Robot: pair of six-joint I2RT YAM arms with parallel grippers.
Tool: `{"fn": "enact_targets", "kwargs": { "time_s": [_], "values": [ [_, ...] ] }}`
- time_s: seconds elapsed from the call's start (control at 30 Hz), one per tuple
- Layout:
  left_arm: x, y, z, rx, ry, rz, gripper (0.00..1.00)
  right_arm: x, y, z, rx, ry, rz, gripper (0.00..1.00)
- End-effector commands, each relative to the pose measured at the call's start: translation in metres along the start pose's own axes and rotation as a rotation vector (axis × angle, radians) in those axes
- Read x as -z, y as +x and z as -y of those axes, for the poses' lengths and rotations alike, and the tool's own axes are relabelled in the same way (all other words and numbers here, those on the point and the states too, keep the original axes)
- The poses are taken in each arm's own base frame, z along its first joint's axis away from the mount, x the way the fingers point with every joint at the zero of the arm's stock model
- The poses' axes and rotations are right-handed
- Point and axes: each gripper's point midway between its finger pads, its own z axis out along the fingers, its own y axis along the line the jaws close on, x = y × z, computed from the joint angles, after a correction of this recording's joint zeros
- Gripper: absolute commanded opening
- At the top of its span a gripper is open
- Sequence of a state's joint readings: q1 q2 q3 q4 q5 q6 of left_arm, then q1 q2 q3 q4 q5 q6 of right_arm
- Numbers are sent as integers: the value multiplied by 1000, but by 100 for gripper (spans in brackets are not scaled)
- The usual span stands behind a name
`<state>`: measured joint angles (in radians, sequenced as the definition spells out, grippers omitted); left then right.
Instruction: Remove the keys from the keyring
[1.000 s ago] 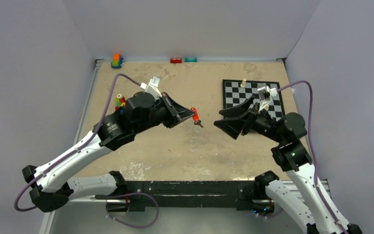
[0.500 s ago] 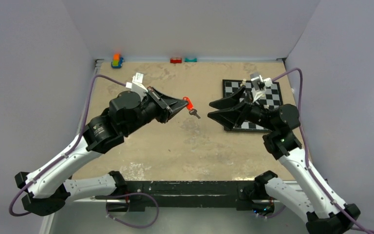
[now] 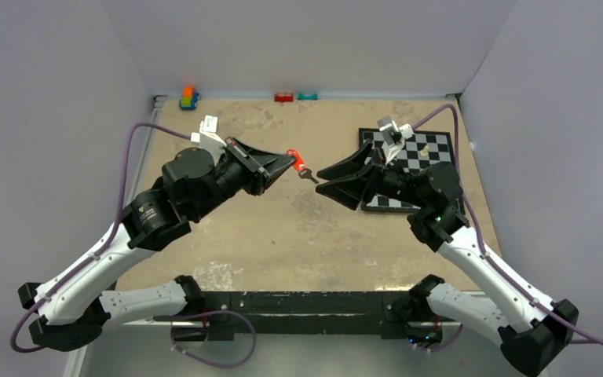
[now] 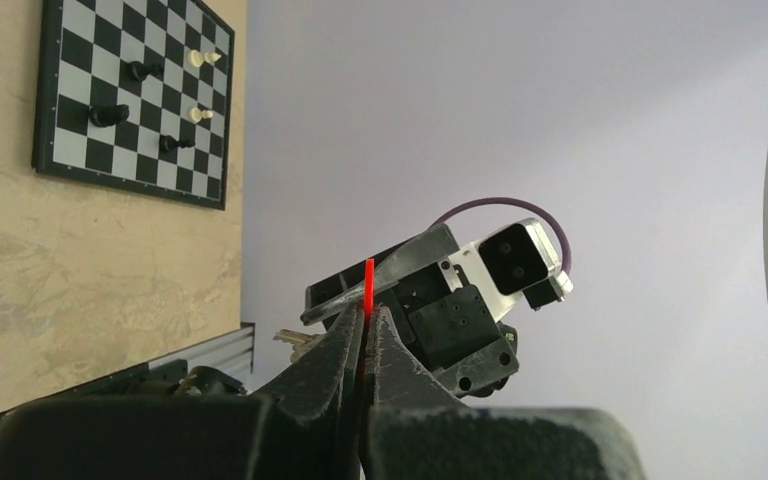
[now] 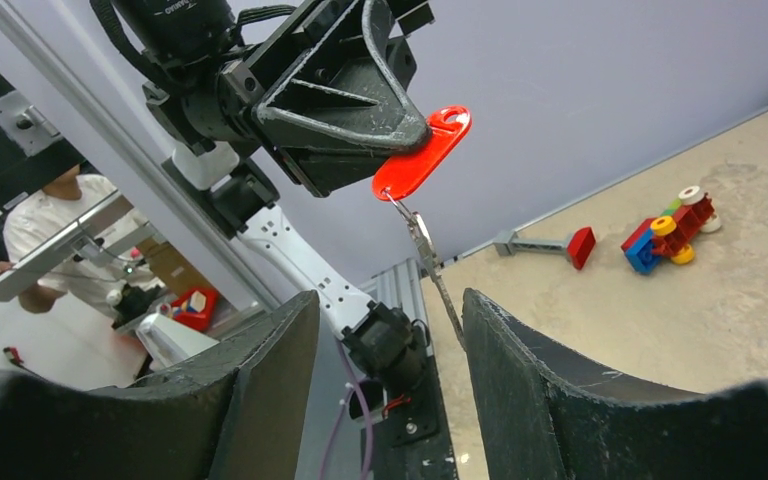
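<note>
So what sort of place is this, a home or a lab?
Probably a robotics lab cell: left arm and right arm bolted to a rail at the table edge, grey walls boxing it in, a chessboard and toy bricks as props.

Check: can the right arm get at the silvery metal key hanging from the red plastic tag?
Probably yes: the silvery metal key hangs free below the red plastic tag pinched in the left jaws; the right jaws stand open facing it, nothing between.

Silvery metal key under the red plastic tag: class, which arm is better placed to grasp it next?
Right: the open right gripper faces the silvery metal key, while the left gripper is shut on the red plastic tag.
</note>
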<state>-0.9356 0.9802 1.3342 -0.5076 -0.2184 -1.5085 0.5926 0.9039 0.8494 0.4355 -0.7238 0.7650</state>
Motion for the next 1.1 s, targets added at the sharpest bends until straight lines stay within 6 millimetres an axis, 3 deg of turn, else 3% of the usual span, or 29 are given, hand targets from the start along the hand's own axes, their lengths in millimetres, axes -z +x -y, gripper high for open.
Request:
{"fn": "enact_targets", "kwargs": {
  "time_s": [0.0,0.13,0.4,0.7,1.07],
  "values": [
    [14,-12,30,38,91,33,0,-10,-27,-19,84,-51,71,59],
    [16,-12,30,39,95,32,0,-17,-29,-18,84,-60,70,57],
    [18,-12,30,55,105,30,0,-32,-21,-22,78,-100,25,25],
    [23,-16,29,58,111,51,0,-36,-17,-25,68,-103,11,24],
    [21,-15,11,59,77,52,0,-35,-17,-26,46,-99,20,3]
  ]
}}
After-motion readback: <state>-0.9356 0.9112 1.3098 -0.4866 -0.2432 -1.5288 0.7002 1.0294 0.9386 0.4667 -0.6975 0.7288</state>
